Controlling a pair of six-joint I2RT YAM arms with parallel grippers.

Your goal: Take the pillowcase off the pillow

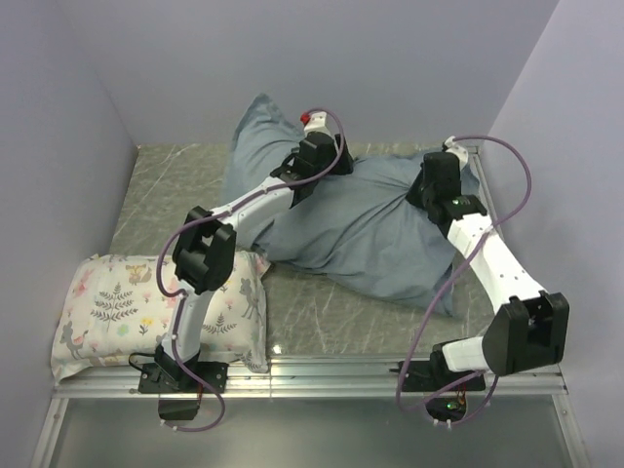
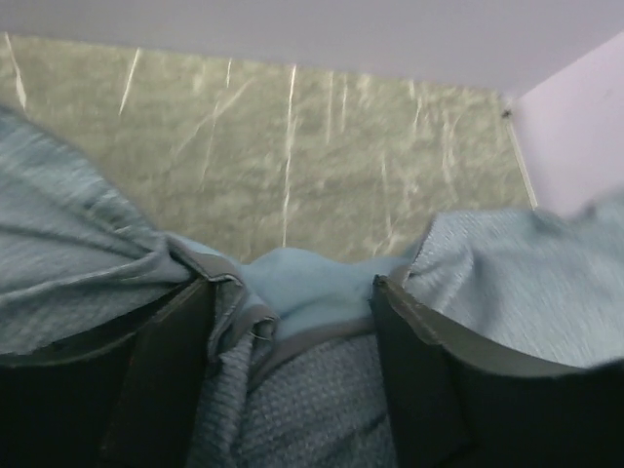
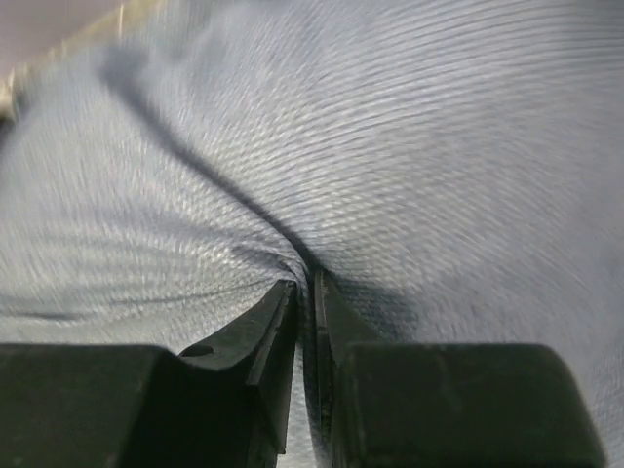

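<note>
Right gripper (image 3: 304, 288) jaws pinch only a thin pillowcase (image 1: 361, 224) fold near the right edge of the worktop (image 1: 322, 317), left gripper (image 2: 292, 290) jaws spread; pulling may slip that fold free.

The pillowcase (image 1: 370, 229) is seen in plain grey-blue with a fine ribbed weave. In the left wrist view a lighter blue fold edged in dark grey is shown. The small pillow (image 1: 117, 307) is printed with grey-brown deer, dark ferns and pastel flowers on white. The table (image 1: 322, 312) is marbled grey-green with pale streaks.
</note>
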